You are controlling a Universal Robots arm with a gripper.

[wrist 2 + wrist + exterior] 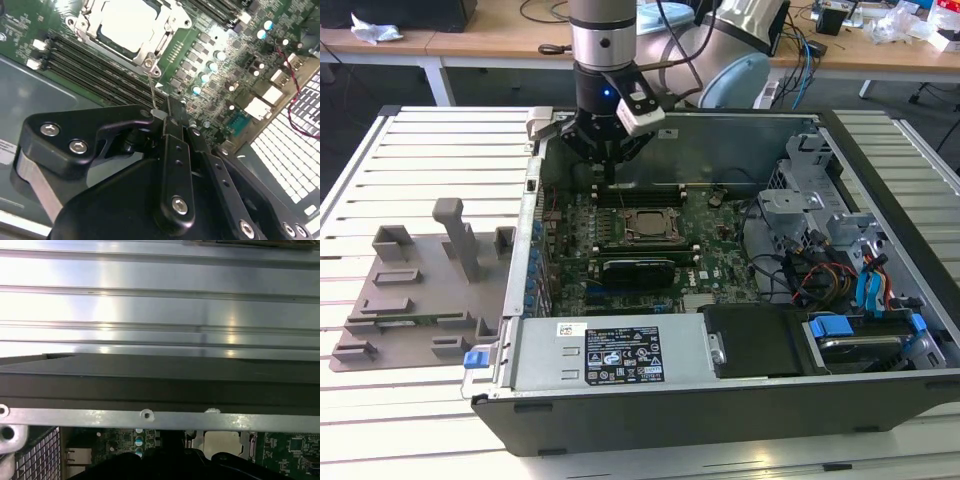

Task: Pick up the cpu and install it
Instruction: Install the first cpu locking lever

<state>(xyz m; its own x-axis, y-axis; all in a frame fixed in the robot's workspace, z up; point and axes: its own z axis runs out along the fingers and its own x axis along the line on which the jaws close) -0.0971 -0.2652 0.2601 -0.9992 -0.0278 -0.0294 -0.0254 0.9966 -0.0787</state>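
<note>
Cpu (126, 25) sits in the socket frame (165, 37) inside the computer case (880, 330).

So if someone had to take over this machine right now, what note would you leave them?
Gripper: shut, apparently on the thin metal lever that rises from the corner of the socket frame; it carries no chip.
The cpu: lying flat in the socket on the motherboard, with the frame around it.
Done: the cpu has been picked up and placed in the socket.
Left: the lever stands up, so the socket looks not yet latched.
</note>
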